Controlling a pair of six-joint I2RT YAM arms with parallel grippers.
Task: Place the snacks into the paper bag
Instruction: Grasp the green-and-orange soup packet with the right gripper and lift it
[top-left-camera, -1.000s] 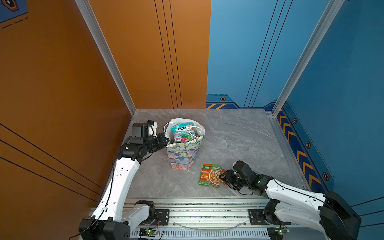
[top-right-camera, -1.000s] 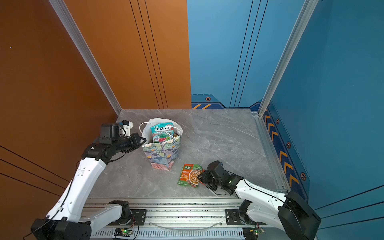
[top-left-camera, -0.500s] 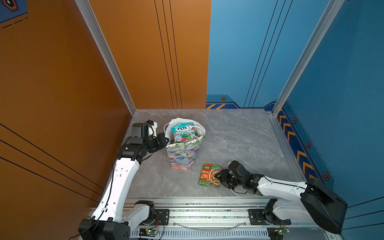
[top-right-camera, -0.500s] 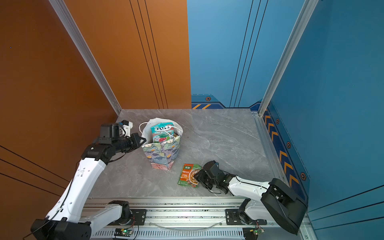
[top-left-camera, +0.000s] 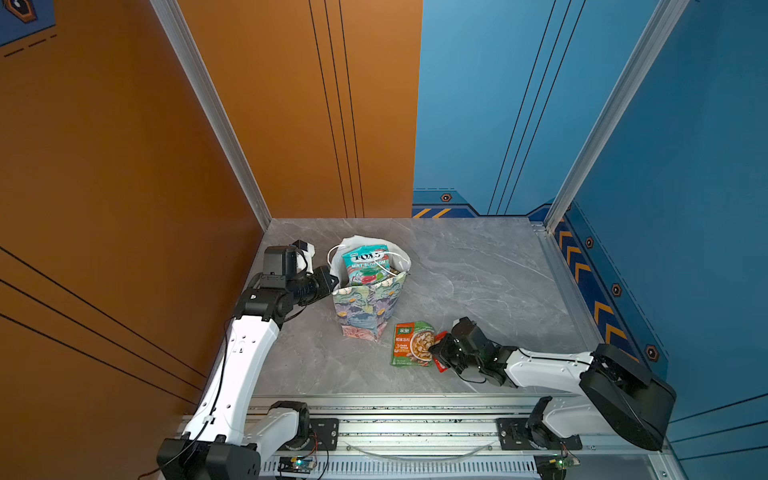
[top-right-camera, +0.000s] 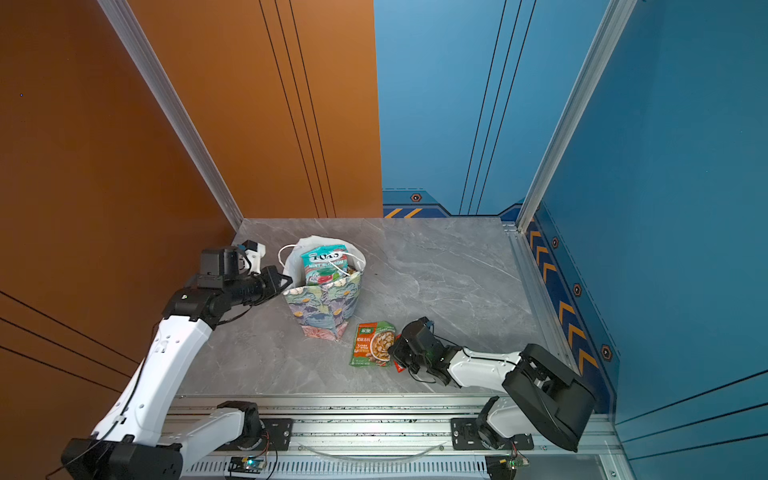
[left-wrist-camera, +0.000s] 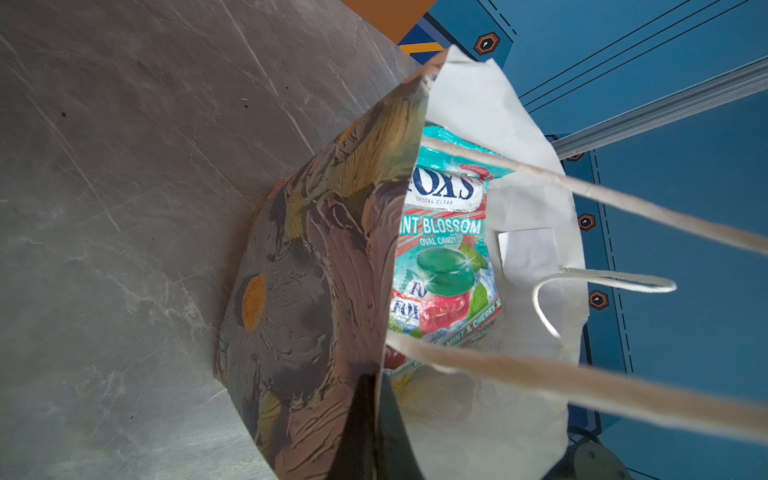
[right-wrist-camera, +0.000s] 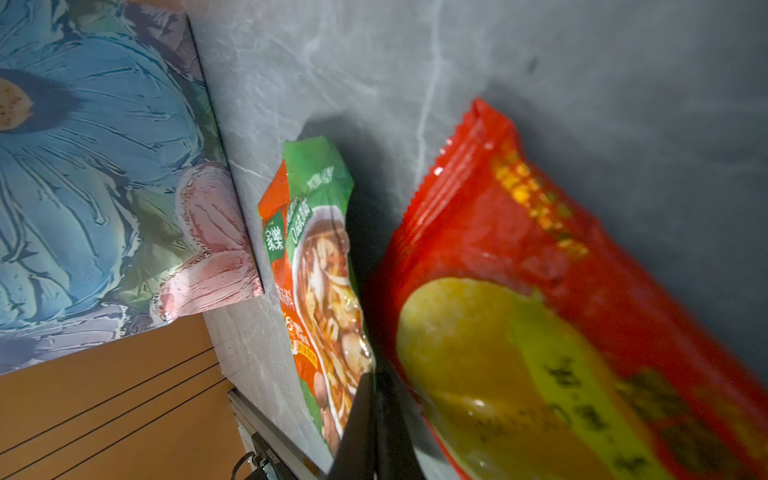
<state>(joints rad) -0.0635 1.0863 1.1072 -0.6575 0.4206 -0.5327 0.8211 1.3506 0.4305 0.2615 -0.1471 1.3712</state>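
The floral paper bag (top-left-camera: 368, 307) (top-right-camera: 324, 307) stands upright left of centre. A teal FOX'S packet (top-left-camera: 365, 266) (left-wrist-camera: 444, 249) sticks out of it. My left gripper (top-left-camera: 334, 282) (left-wrist-camera: 376, 382) is shut on the bag's left rim, one finger inside and one outside. A green-orange sachet (top-left-camera: 411, 345) (right-wrist-camera: 320, 257) lies on the table in front of the bag. My right gripper (top-left-camera: 434, 349) (right-wrist-camera: 374, 378) is low at that sachet's right edge, shut on it. A red sachet (top-right-camera: 399, 365) (right-wrist-camera: 540, 270) lies partly under this gripper.
The bag's white cord handles (left-wrist-camera: 602, 282) hang loose over its mouth. Orange wall (top-left-camera: 124, 208) stands close on the left, blue wall (top-left-camera: 685, 208) on the right. The metal rail (top-left-camera: 415, 424) runs along the table's front edge, under the right arm's base.
My right gripper has slid left to the green-orange sachet's edge and gone from open to shut. The left gripper and the bag have not moved.
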